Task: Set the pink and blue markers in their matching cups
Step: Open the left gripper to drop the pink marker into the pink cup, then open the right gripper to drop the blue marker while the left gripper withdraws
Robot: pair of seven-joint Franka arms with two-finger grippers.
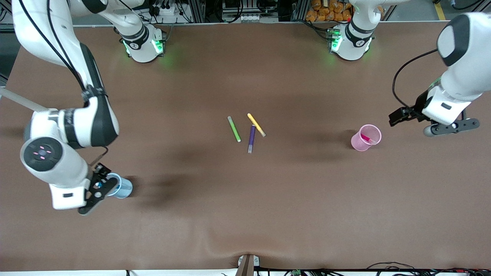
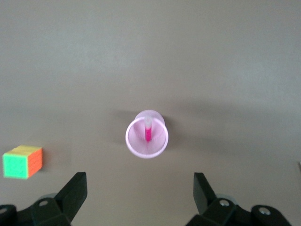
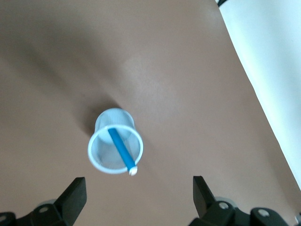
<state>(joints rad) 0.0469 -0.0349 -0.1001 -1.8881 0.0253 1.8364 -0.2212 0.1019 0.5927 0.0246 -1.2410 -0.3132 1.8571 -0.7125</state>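
The pale blue cup (image 1: 122, 187) stands near the right arm's end of the table, and the blue marker (image 3: 121, 147) leans inside it with its pale tip over the rim. My right gripper (image 1: 100, 188) hangs above this blue cup (image 3: 114, 142), open and holding nothing (image 3: 139, 189). The pale pink cup (image 1: 366, 137) stands toward the left arm's end, with the pink marker (image 1: 367, 138) inside it. From above, the pink marker (image 2: 148, 132) leans against the side of the pink cup (image 2: 146, 135). My left gripper (image 1: 452, 128) is up beside that cup, open and empty (image 2: 140, 184).
Three pens lie together mid-table: a green pen (image 1: 234, 129), a yellow pen (image 1: 256, 124) and a dark purple pen (image 1: 251, 138). A coloured puzzle cube (image 2: 22, 161) shows only in the left wrist view. The table edge (image 3: 263, 103) runs well away from the blue cup.
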